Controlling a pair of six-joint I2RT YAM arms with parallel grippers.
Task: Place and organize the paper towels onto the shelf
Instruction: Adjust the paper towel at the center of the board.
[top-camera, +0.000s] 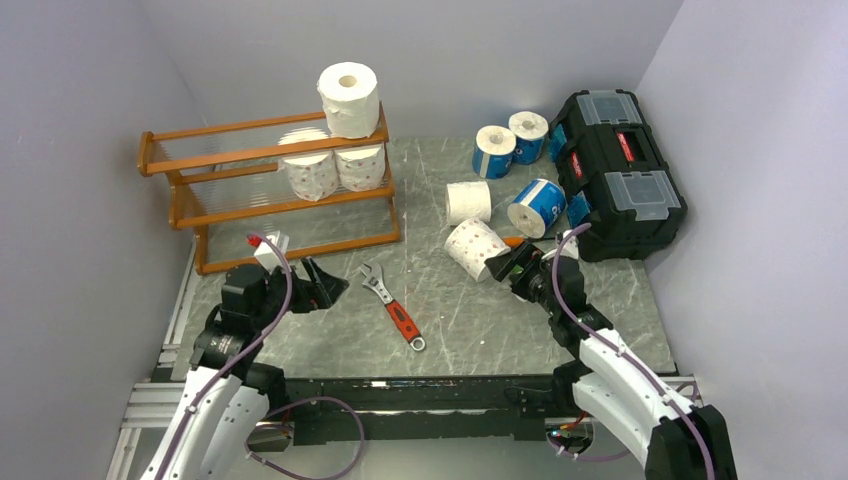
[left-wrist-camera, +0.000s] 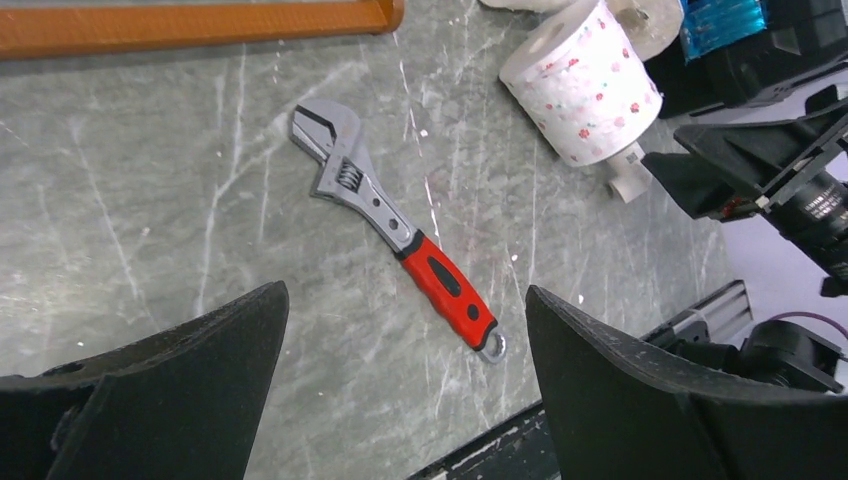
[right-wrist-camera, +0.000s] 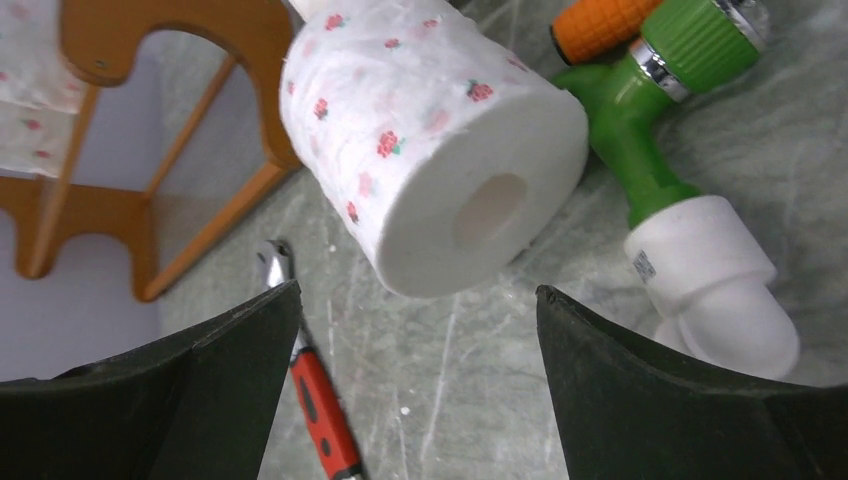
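Note:
Several paper towels show in the top view. A plain white roll (top-camera: 349, 98) stands on top of the shelf (top-camera: 230, 200), and two printed rolls (top-camera: 311, 172) sit on its middle tier. On the table lie a white roll (top-camera: 468, 202), a printed roll (top-camera: 475, 248) and three blue-wrapped rolls (top-camera: 537, 206). My right gripper (top-camera: 515, 265) is open just short of the printed roll (right-wrist-camera: 430, 140), which lies on its side beyond the right gripper (right-wrist-camera: 417, 290). My left gripper (top-camera: 325, 285) hangs open over bare table near the shelf's front, and the left gripper (left-wrist-camera: 405, 292) holds nothing.
A red-handled wrench (top-camera: 392, 305) lies between the arms. A black toolbox (top-camera: 618, 172) stands at the right. A green, orange and white nozzle (right-wrist-camera: 660, 150) lies right beside the printed roll. Grey walls close in the table on three sides.

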